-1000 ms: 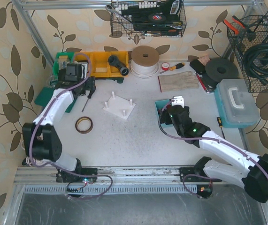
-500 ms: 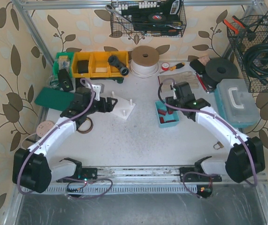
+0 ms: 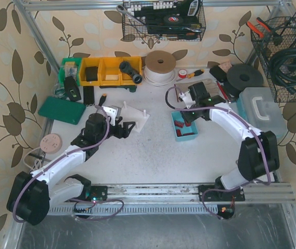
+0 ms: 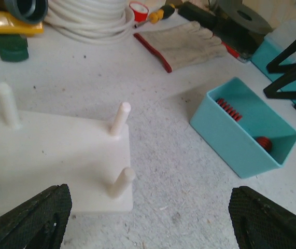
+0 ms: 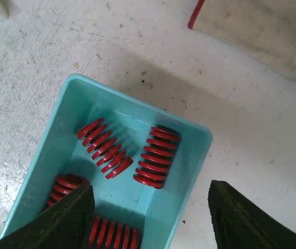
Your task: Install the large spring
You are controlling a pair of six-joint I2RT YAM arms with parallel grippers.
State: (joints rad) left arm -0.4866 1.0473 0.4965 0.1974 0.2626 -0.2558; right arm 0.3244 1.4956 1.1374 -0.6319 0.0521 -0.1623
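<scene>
A teal bin [image 3: 181, 136] holds several red springs [image 5: 158, 155]; one short thick spring stands by the bin's far wall, and a slimmer one [image 5: 105, 148] lies beside it. My right gripper [image 5: 150, 218] is open and empty above the bin, its jaws straddling the bin's corner; it also shows in the top view [image 3: 188, 115]. The white peg base [image 3: 136, 119] sits left of the bin, its pegs bare. My left gripper [image 4: 150, 223] is open and empty, well above the table at the base's near right corner [image 4: 54, 155]. The bin also shows in the left wrist view [image 4: 230, 145].
Yellow bins [image 3: 103, 72], a rope coil [image 3: 159, 67], a glove [image 3: 197, 89] and a teal toolbox [image 3: 262, 111] line the back and right. A green pad [image 3: 62, 110] and a round disc [image 3: 49, 141] lie at the left.
My left arm has swung from the back left bins down to the white base. My right arm has stayed above the bin.
</scene>
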